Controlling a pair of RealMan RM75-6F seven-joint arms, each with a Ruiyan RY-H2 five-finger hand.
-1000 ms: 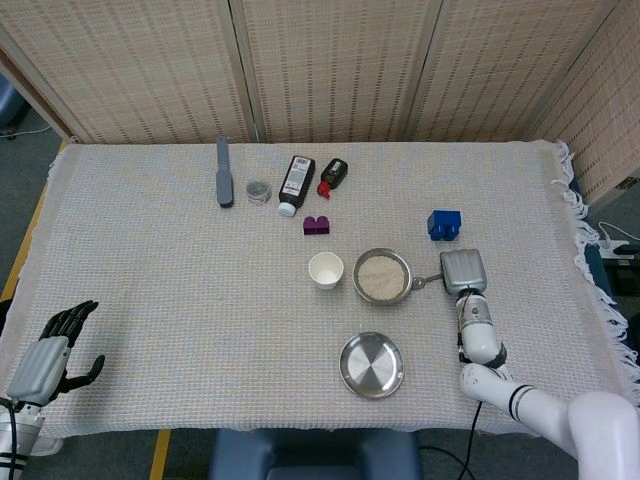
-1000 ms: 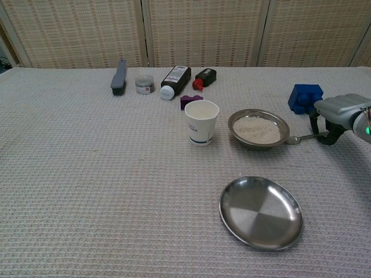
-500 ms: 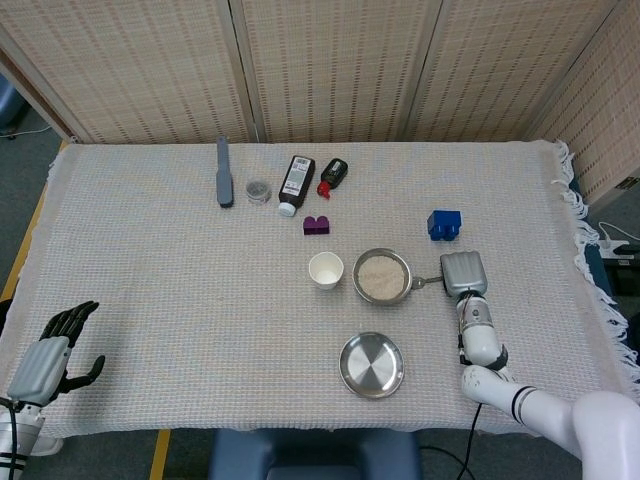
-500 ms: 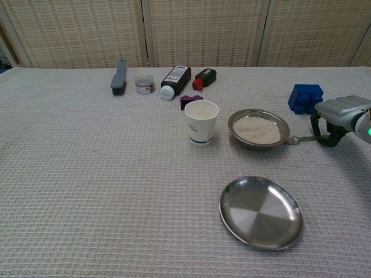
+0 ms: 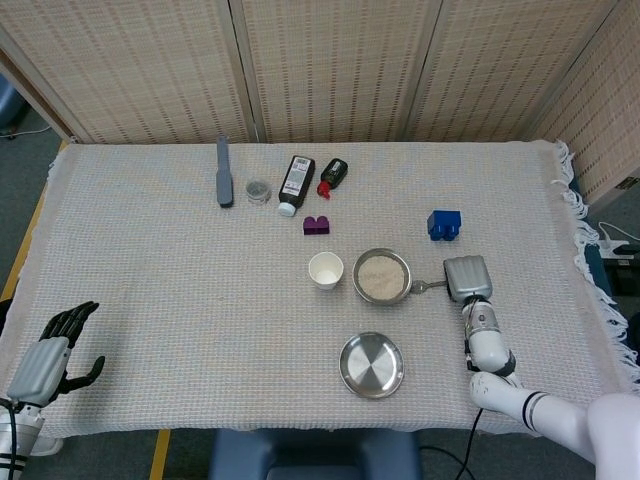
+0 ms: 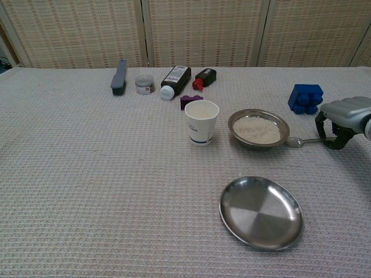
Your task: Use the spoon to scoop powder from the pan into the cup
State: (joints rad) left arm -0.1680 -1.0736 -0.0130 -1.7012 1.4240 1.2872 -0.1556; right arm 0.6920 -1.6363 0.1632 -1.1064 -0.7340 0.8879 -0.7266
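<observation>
- The left hand (image 5: 45,355) rests at the near left edge of the table (image 5: 150,300), its dark fingers spread apart, holding nothing.
- A gray brush (image 5: 224,172), a small jar (image 5: 258,189) and 2 dark bottles (image 5: 296,183) lie in a row at the back.
- The white cup (image 6: 202,122) stands upright, just left of the pan (image 6: 258,128) full of pale powder (image 6: 255,128).
- An empty metal plate (image 6: 261,212) sits in front of the pan.
- The spoon (image 6: 302,141) lies with its bowl beside the pan's right rim.
- The right hand (image 6: 342,117) has its fingers curled around the spoon's handle.
</observation>
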